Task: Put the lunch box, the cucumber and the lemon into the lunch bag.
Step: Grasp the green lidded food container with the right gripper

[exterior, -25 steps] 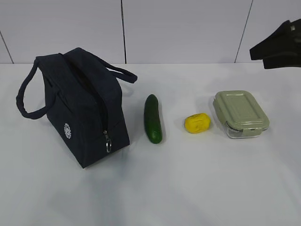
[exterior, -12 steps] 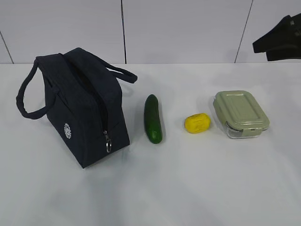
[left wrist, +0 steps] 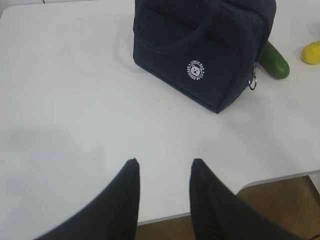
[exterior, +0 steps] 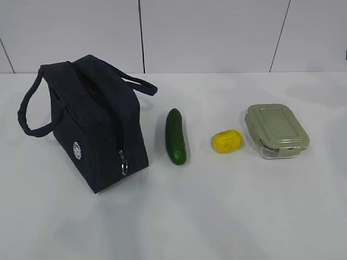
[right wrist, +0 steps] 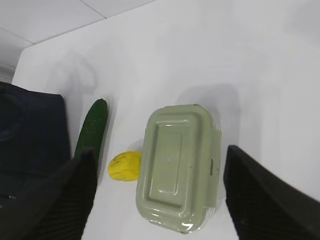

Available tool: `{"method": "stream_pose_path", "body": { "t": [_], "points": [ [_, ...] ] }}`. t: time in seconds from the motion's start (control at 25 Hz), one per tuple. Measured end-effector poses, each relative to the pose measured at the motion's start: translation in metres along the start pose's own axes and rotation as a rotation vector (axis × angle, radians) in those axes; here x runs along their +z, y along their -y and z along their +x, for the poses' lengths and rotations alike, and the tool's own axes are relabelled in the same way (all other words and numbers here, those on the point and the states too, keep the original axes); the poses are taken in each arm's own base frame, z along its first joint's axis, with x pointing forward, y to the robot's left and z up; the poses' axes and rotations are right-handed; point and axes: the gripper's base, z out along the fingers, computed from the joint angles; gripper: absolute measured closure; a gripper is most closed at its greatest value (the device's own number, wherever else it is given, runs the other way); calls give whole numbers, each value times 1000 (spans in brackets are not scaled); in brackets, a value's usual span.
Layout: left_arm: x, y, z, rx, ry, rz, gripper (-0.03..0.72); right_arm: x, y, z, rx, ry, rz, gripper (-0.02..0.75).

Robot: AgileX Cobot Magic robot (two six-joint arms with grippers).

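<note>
We count one boxy dark navy fabric lunch bag (exterior: 95,122), and on it two loop handles, one metal ring pull (exterior: 124,167) at the zipper and one small white round logo (exterior: 78,150). We count one dark green, smooth, slightly curved cucumber (exterior: 175,136), one small bright yellow oval lemon (exterior: 227,141), and one clear rectangular lunch box with a sage-green clip-on lid (exterior: 277,130). All four things sit on one white table (exterior: 217,216).

Setting reads as a lab or test bench. Plain white table (exterior: 227,216) fills the lower frame, bare grey panelled wall (exterior: 211,32) with thin vertical seams across the top. Wood-tone floor (left wrist: 280,200) shows at lower right of the left wrist view.
</note>
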Motion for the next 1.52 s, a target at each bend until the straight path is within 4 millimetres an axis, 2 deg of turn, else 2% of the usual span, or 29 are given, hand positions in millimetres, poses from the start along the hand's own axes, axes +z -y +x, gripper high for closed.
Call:
{"method": "stream_pose_path", "body": {
  "t": [0.16, 0.48, 0.72, 0.84, 1.28, 1.52],
  "points": [
    [0, 0, 0, 0, 0, 0, 447, 21, 27, 10, 89, -16, -34, 151],
    [0, 0, 0, 0, 0, 0, 447, 56, 65, 32, 224, -44, -77, 156],
    [0, 0, 0, 0, 0, 0, 447, 81, 74, 45, 249, -85, -109, 156],
    [0, 0, 0, 0, 0, 0, 447, 86, 78, 49, 249, -95, -113, 156],
    [0, 0, 0, 0, 0, 0, 447, 103, 95, 63, 293, -85, -140, 156],
    [0, 0, 0, 0, 0, 0, 447, 103, 95, 61, 298, -69, -142, 156]
  ]
}}
